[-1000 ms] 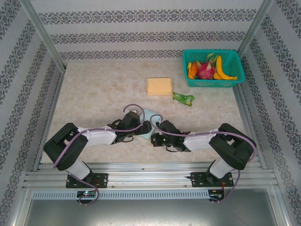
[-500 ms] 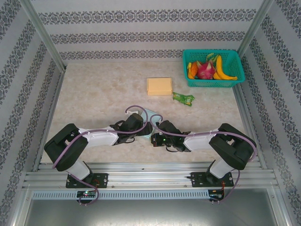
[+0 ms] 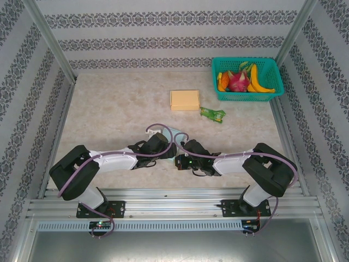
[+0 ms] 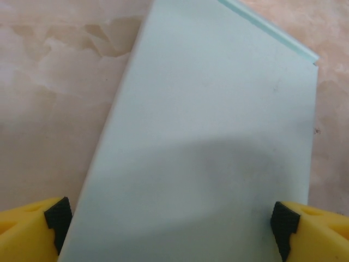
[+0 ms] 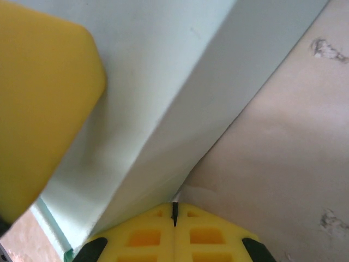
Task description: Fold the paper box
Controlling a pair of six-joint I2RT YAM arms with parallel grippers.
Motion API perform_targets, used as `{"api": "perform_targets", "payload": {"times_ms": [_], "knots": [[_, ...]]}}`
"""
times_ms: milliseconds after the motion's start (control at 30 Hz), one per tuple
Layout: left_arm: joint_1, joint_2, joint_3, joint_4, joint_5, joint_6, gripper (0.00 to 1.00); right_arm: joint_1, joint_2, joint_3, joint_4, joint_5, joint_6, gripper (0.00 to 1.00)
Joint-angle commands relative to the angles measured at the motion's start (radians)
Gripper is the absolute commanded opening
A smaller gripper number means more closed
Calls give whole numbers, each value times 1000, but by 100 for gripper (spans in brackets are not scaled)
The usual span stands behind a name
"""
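Observation:
The paper box (image 3: 171,133) is pale mint green card, lying near the middle front of the table between my two grippers. In the left wrist view its flat panel (image 4: 207,136) runs away from me. My left gripper (image 4: 172,232) stands open wide, one black pad at each side of the panel. In the right wrist view the box's folded wall (image 5: 180,98) rises on the left. My right gripper (image 5: 174,214) is shut, with a thin edge of the box card pinched in the seam. A yellow finger (image 5: 43,109) of the left gripper shows at the upper left.
A flat tan cardboard box (image 3: 185,100) lies farther back. A small green packet (image 3: 212,114) lies to its right. A teal basket (image 3: 245,97) of fruit stands at the back right corner. Metal posts and patterned walls close in the table.
My left gripper has hardly moved. The right arm has not moved.

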Motion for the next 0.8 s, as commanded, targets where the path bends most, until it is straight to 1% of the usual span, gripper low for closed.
{"api": "perform_targets", "payload": {"times_ms": [0, 133, 400, 533, 667, 767], "knots": [[-73, -34, 56, 21, 115, -18, 95, 7, 22, 8, 52, 36, -7, 0], [-63, -47, 62, -15, 76, -12, 95, 8, -5, -11, 44, 49, -10, 0], [-56, -66, 55, -40, 37, -11, 96, 6, -89, -53, 18, 92, -16, 0], [-53, -71, 47, -31, 39, -19, 96, 6, -120, -63, 12, 90, -14, 0], [-53, -58, 41, -10, 56, -28, 96, 5, -120, -64, 30, 82, -13, 0], [-53, -46, 42, -10, 47, -30, 96, 6, -115, -65, 40, 80, -12, 0]]}}
